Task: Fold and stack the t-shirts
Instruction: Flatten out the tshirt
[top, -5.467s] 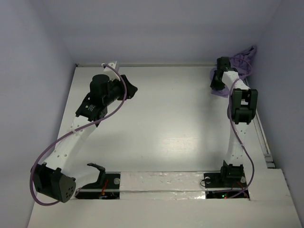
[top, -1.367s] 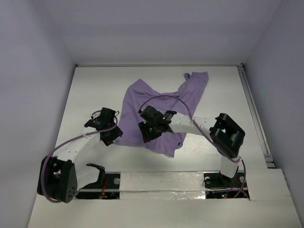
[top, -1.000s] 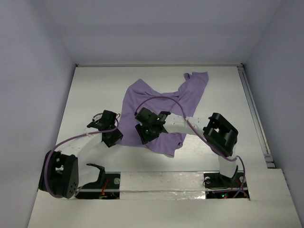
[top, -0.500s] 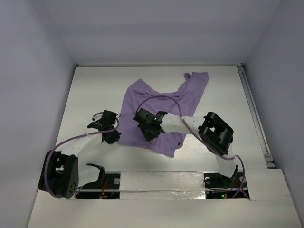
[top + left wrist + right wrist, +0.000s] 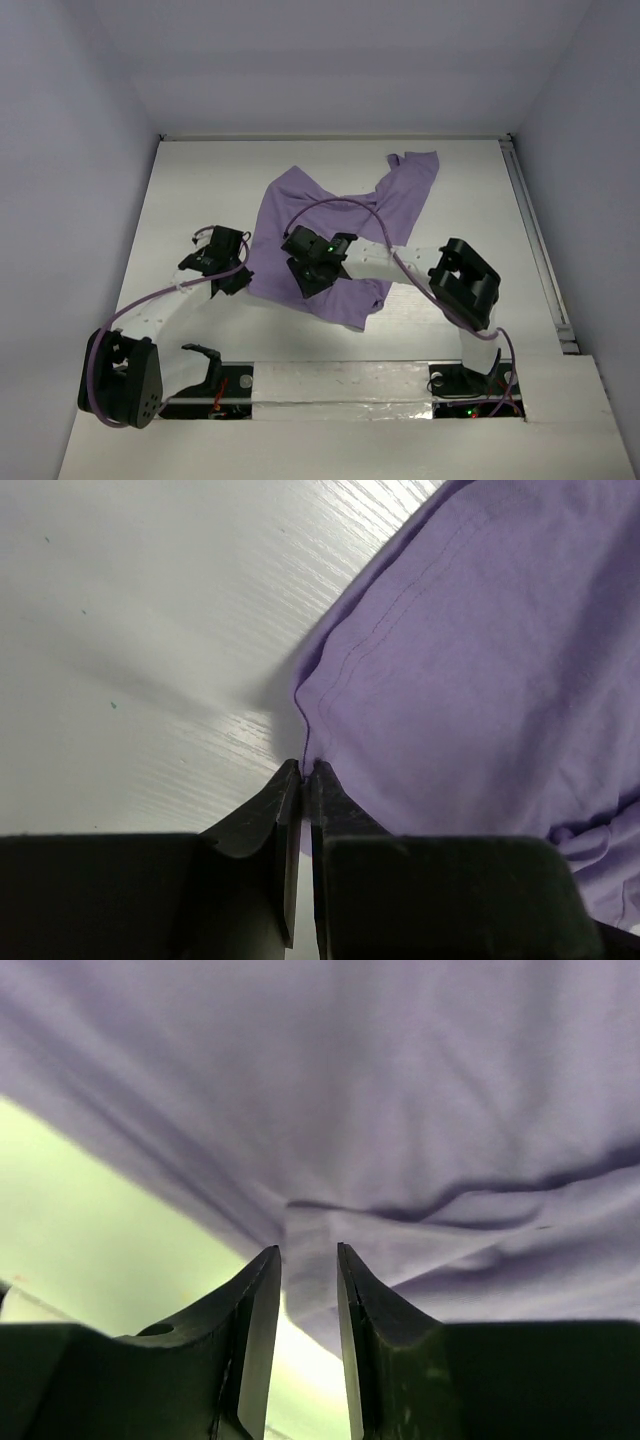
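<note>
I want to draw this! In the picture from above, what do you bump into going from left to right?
left gripper → t-shirt → right arm's elbow

T-shirt (image 5: 330,205): bunched in the far right corner 5.5 s ago; now spread across the middle of the table (image 5: 190,190).
Right gripper (image 5: 308,1255): was at that corner; now over the shirt's near part.
Left gripper (image 5: 305,770): was far left, clear of cloth; now at the shirt's near left edge, nudged slightly outward in the last half second.
</note>
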You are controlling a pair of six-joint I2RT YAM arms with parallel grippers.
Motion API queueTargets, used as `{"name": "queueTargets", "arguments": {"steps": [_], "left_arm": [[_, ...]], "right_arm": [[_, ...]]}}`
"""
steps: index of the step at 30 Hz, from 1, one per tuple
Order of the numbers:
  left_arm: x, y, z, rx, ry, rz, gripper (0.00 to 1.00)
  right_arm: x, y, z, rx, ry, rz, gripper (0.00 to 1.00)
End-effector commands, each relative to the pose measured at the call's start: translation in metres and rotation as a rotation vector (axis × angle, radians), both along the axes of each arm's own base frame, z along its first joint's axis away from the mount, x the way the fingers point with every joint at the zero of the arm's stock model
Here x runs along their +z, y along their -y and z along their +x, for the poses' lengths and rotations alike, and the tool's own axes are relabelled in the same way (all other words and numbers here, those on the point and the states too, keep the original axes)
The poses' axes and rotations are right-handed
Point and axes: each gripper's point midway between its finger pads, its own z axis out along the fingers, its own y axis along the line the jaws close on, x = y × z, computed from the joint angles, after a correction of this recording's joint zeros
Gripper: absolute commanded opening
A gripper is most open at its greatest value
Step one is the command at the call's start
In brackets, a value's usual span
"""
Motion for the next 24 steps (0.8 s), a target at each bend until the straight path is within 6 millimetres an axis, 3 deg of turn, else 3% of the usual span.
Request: {"name": "queueTargets", "arguments": {"steps": [1,3,5,9,15,18,20,24], "left_arm": [[-0.002,0.001,-0.004,-0.019,0.0,-0.001,0.0],[-0.001,0.001,-0.005,-0.025,0.001,0.0,0.0],[-0.001,0.0,-0.006,-0.031,0.0,0.002,0.0],[-0.003,0.001,-0.009,-0.044,-0.004,-0.001,0.0],[-0.003,0.003,-0.01,-0.051,0.001,-0.013,0.0],[-0.003,0.004,-0.011,-0.053,-0.002,-0.016,0.0],[-0.003,0.003,-0.01,-0.052,0.001,-0.014,0.0],[-0.001,0.002,-0.009,-0.053,0.002,-0.007,0.0]], "right_arm": [[0.0,-0.025,-0.016,0.056,-0.028,0.048,0.36],[-0.007,-0.024,-0.013,0.045,-0.02,0.031,0.36],[-0.011,-0.023,-0.005,0.024,0.01,0.011,0.44],[-0.022,-0.016,0.002,-0.008,0.032,-0.05,0.44],[-0.027,-0.002,0.011,-0.063,0.084,-0.091,0.33],[-0.024,-0.003,0.011,-0.068,0.087,-0.084,0.23],[-0.024,-0.002,0.013,-0.072,0.095,-0.086,0.22],[-0.028,-0.003,0.01,-0.053,0.078,-0.095,0.37]]}}
